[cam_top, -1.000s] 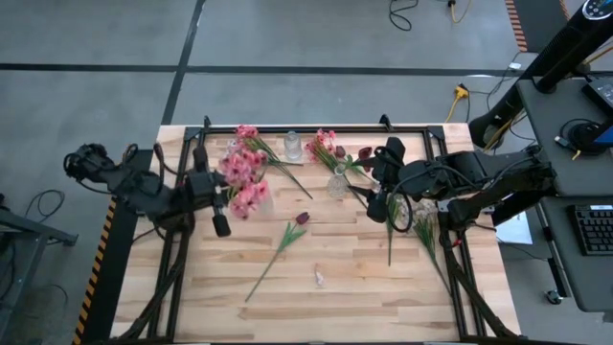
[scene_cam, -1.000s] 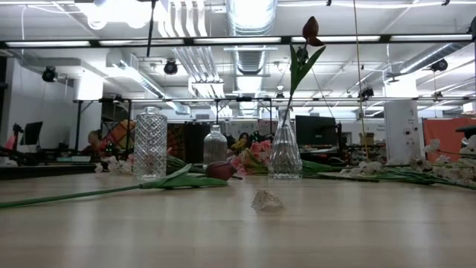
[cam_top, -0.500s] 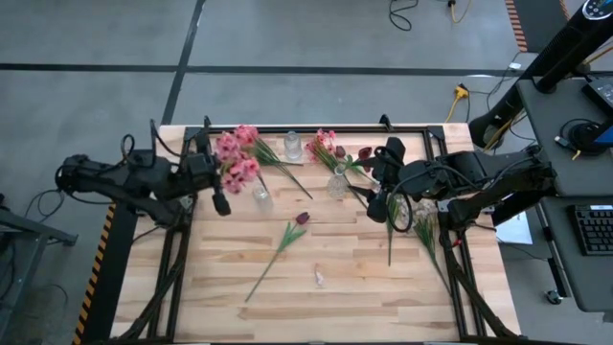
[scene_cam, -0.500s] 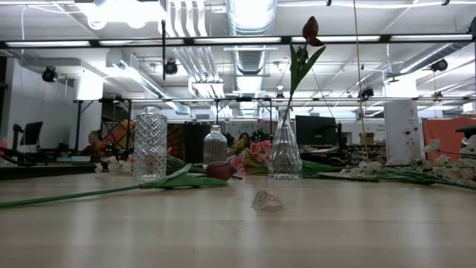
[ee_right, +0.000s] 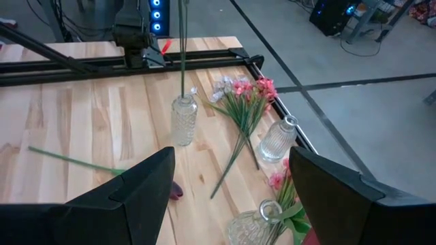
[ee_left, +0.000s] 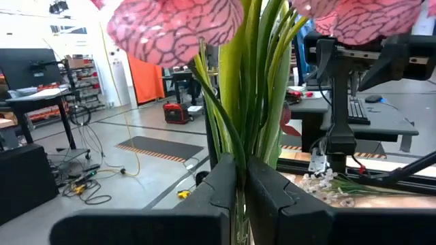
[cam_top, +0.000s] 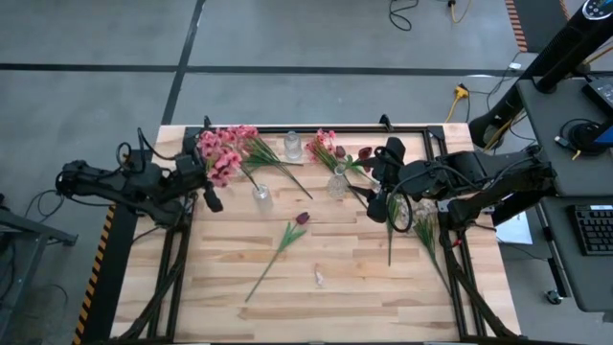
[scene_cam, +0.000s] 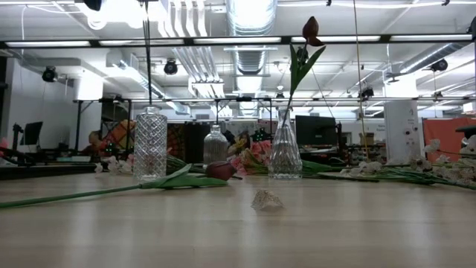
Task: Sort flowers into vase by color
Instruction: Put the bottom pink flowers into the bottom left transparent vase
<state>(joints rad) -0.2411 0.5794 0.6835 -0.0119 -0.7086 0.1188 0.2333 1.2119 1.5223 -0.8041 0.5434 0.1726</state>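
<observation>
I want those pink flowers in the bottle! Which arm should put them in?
The left. Its gripper is shut on the pink flowers, close by the tall bottle. The right gripper is open, farther off.

My wooden tabletop sits on a grey floor crossed by dark lines. A small crumpled scrap lies near its front edge. To my right stands a desk with a keyboard. A yellow cable trails behind, and ceiling lights glow overhead.

A robotics lab or workshop: exposed ceiling ducts, strip lights, monitors on desks, hazard-taped concrete floor.
</observation>
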